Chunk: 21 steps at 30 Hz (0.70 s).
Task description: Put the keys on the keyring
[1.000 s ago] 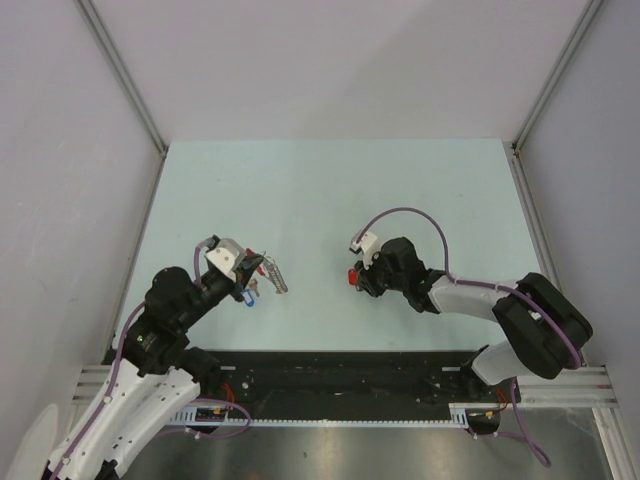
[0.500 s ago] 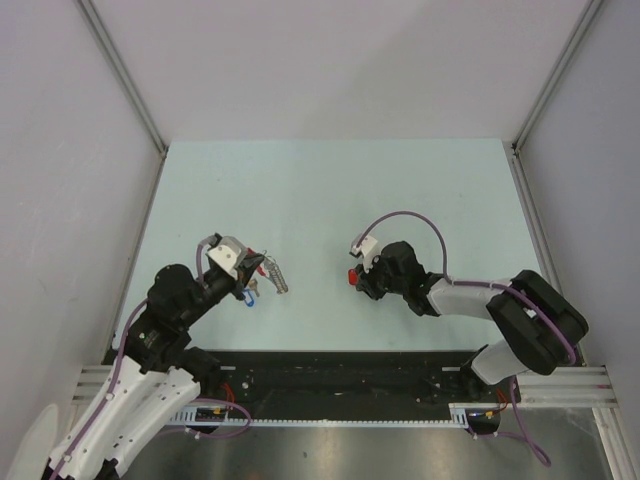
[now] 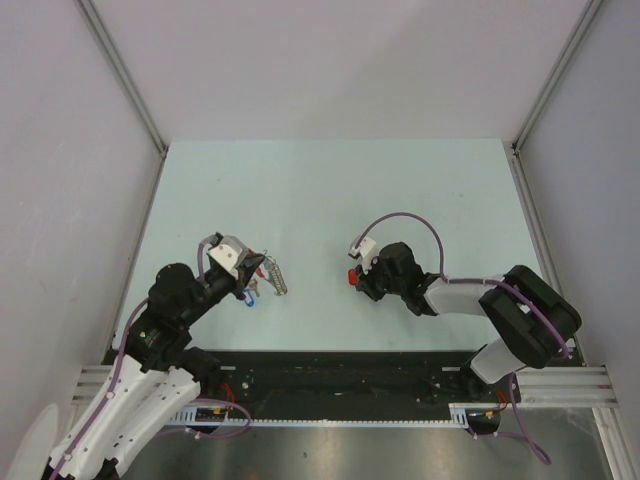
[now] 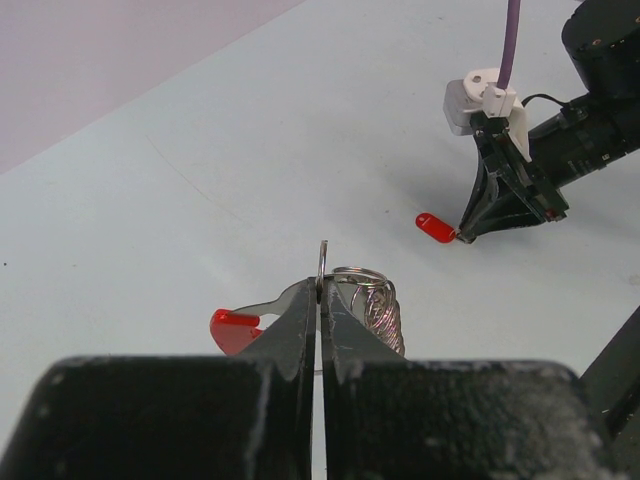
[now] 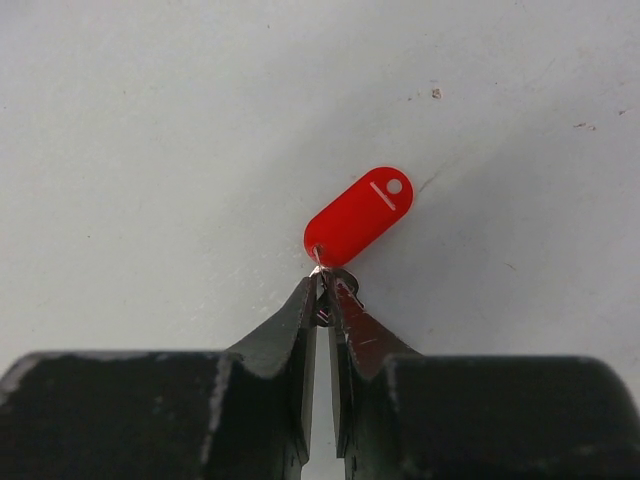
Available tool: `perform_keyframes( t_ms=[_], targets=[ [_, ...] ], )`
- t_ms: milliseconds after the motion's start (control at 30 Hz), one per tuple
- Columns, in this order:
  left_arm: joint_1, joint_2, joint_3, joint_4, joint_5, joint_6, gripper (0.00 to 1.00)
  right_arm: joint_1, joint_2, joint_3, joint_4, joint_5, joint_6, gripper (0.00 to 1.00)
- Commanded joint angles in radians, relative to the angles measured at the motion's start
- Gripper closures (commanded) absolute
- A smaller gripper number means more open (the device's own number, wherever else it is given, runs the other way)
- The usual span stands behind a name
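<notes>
My left gripper (image 4: pixel 322 282) is shut on a thin wire loop of the keyring (image 4: pixel 375 305), whose grey coiled metal strip shows right of the fingertips and its red band (image 4: pixel 232 328) to their left. From above, the keyring (image 3: pixel 274 272) hangs at the left gripper (image 3: pixel 258 268), with a blue key (image 3: pixel 249 298) just below it. The red key (image 5: pixel 358 217), an oval red plastic head, lies on the table. My right gripper (image 5: pixel 325 290) is pinched on the small metal piece at its near end. From above the red key (image 3: pixel 352 277) sits at the right gripper (image 3: pixel 359 279).
The pale green table (image 3: pixel 330 190) is bounded by grey walls on three sides, with a black rail (image 3: pixel 340 375) along the near edge. The right arm's white camera mount and purple cable (image 4: pixel 485 95) show in the left wrist view.
The right arm's elbow has drawn slightly to the left while its fingertips stay at the red key. The left arm and the keyring have not moved.
</notes>
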Motion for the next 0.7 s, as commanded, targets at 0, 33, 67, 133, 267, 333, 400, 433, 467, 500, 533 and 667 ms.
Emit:
perform_keyframes(
  t_ms=[0, 33, 67, 133, 267, 333, 400, 433, 467, 500, 533, 667],
  targets=[
    [0.011, 0.003, -0.002, 0.052, 0.026, -0.004, 1.0, 0.006, 0.011, -0.008, 0.053, 0.001, -0.014, 0.89],
    [0.009, 0.003, -0.002, 0.052, 0.026, -0.004, 1.0, 0.006, 0.012, -0.008, 0.051, -0.001, -0.014, 0.89],
    [0.011, 0.003, 0.0, 0.052, 0.027, -0.005, 1.0, 0.006, 0.012, -0.008, 0.053, 0.001, -0.015, 0.89],
    [0.011, 0.003, 0.0, 0.052, 0.027, -0.004, 1.0, 0.006, 0.012, -0.008, 0.053, 0.001, -0.017, 0.94],
    [0.009, 0.005, -0.002, 0.052, 0.03, -0.005, 1.0, 0.006, 0.012, -0.008, 0.053, 0.001, -0.02, 1.0],
    [0.009, 0.006, 0.0, 0.052, 0.032, -0.004, 1.0, 0.006, 0.012, -0.008, 0.054, -0.001, -0.022, 1.0],
    [0.011, 0.008, -0.003, 0.053, 0.042, -0.004, 1.0, 0.006, 0.009, -0.008, 0.054, -0.002, -0.025, 1.0],
    [0.009, 0.009, -0.002, 0.055, 0.047, -0.002, 1.0, 0.006, 0.006, -0.008, 0.053, -0.002, -0.025, 1.0],
    [0.009, 0.009, -0.002, 0.053, 0.053, -0.004, 1.0, 0.006, -0.002, -0.008, 0.051, -0.004, -0.025, 1.0],
    [0.011, 0.009, -0.002, 0.055, 0.058, -0.004, 1.0, 0.006, -0.008, -0.008, 0.048, -0.005, -0.023, 1.0],
    [0.011, 0.014, -0.003, 0.055, 0.061, -0.004, 1.0, 0.006, -0.022, -0.008, 0.047, -0.007, -0.022, 1.0],
    [0.011, 0.019, -0.002, 0.056, 0.066, -0.005, 0.99, 0.0, -0.054, -0.008, 0.036, -0.021, -0.012, 1.0]
  ],
)
